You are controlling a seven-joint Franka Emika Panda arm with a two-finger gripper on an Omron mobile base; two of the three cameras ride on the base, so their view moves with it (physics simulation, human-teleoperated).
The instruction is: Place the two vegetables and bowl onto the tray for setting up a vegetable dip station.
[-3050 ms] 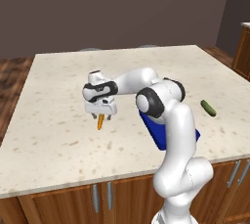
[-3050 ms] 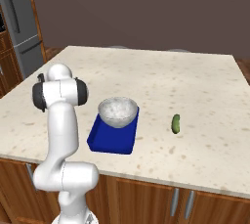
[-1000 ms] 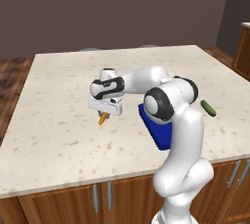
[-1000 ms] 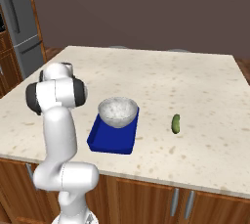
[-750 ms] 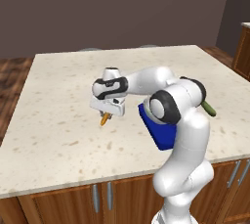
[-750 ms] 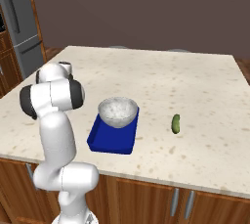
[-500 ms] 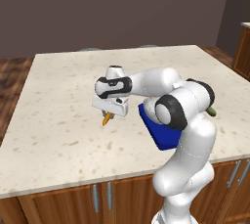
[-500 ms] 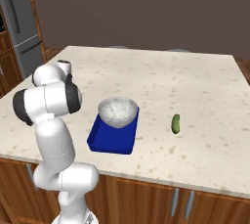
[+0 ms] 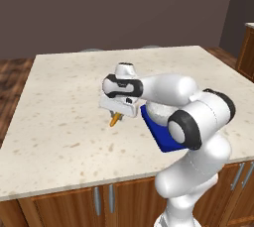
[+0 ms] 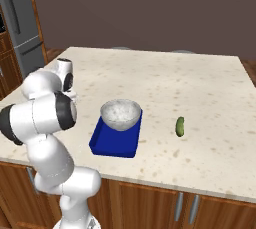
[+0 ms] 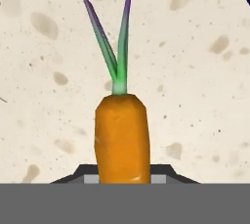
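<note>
Leftmost, the gripper (image 9: 117, 113) hangs above the speckled counter (image 9: 59, 102), clamped on the orange carrot (image 9: 115, 119), whose orange tip points downward, clear of the stone. In the hand view the carrot (image 11: 122, 137) rises between the finger tips. Just to the right lies the blue tray (image 10: 114, 141), the whitish-grey bowl (image 10: 120, 114) resting on its far end. Farther right, well apart from the tray, the dark green cucumber (image 10: 180, 126) lies on the counter.
</note>
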